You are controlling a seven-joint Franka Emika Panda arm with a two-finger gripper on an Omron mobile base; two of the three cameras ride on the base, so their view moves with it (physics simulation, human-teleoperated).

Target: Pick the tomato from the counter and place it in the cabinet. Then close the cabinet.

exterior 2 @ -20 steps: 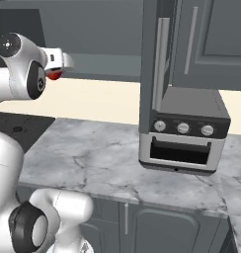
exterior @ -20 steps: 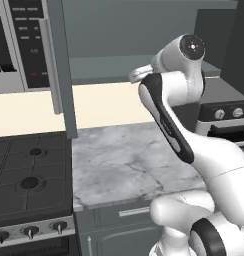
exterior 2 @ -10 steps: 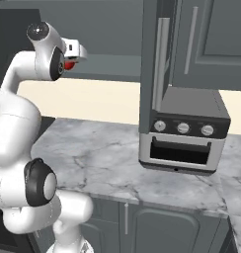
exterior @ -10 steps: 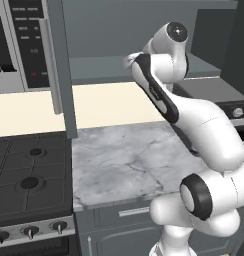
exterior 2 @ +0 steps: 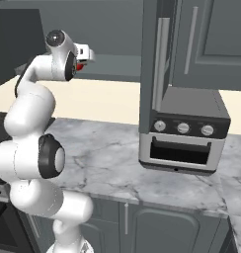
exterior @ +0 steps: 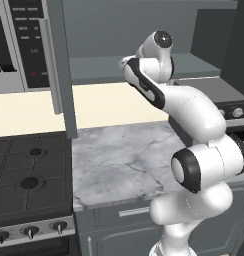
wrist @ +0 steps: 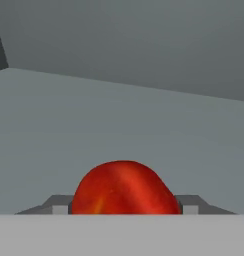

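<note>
End effector (exterior 2: pixel 83 60): clenched on the tomato (wrist: pixel 124 188)
Tomato: between the fingers
Cabinet shelf (wrist: pixel 119 130): just below and ahead

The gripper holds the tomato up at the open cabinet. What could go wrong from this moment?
1. The tomato is round and glossy; once released on the flat grey shelf it may roll toward the front edge and fall.
2. The open cabinet door stands close to the arm, so a wide swing during withdrawal could strike it.
3. The gripper grips only the tomato's sides; it may slip.
</note>
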